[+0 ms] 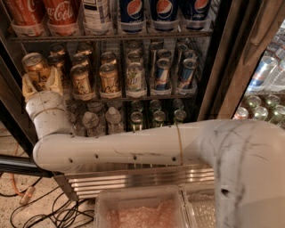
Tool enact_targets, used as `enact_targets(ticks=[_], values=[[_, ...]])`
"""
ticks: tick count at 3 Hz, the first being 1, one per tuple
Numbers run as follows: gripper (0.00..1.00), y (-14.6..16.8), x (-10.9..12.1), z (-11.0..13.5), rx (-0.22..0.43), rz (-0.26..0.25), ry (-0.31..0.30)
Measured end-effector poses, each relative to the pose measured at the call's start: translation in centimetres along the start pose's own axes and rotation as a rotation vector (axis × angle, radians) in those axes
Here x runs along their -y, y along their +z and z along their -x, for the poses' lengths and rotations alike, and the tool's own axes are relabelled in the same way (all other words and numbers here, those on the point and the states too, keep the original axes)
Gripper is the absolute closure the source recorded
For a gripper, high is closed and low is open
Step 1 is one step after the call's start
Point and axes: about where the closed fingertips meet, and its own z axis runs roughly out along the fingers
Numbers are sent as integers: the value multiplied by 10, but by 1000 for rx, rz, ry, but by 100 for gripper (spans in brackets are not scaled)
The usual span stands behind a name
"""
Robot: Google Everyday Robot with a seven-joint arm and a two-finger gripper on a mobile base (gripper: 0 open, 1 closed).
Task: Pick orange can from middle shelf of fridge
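The orange can, golden with dark script and a silver top, is at the left end of the middle shelf of the fridge. It leans to the left. My gripper is around its lower half, with cream fingers on either side, shut on it. My white arm runs across the view below the shelf and hides part of the lower rack.
More golden cans, a pale can and blue slim cans stand on the same rack. Cola bottles are above, water bottles and green cans below. A plastic tray and floor cables lie in front.
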Motion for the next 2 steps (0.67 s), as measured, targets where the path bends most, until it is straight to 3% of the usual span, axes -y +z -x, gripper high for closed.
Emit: enact_targets(ticks=[1,2], values=[[100,-28,4,14,-40,46,-39],[100,-57,17,18,-101,59,-90]])
